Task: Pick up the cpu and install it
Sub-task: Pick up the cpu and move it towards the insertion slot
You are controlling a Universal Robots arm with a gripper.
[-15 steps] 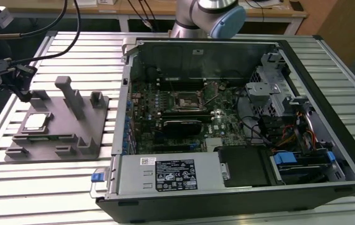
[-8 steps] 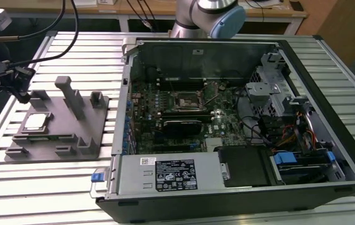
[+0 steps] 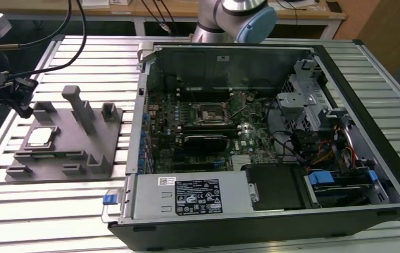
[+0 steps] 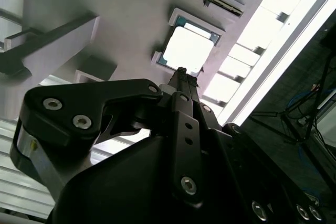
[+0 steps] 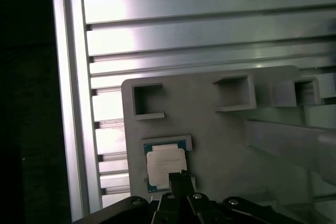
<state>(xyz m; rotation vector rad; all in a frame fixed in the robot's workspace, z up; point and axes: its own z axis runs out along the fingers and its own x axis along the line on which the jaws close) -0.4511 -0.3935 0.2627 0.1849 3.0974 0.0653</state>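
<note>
Grey fixture (image 5: pixel 210 145), cpu (image 5: pixel 164 162) beneath tool (image 5: pixel 181 176)

Silvery square cpu (image 3: pixel 39 137) in grey plastic fixture (image 3: pixel 60 158) on slatted counter (image 3: pixel 45 221)
Open black computer case (image 3: pixel 256 233) at the exterior view's right.

Black claw (image 4: pixel 181 74), tip downward, at the end of the outstretched arm (image 3: pixel 231 18).

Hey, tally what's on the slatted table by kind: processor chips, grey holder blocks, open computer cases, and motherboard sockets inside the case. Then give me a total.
cpu: 1
grey holder block: 1
open computer case: 1
motherboard socket: 1
Total: 4
</note>
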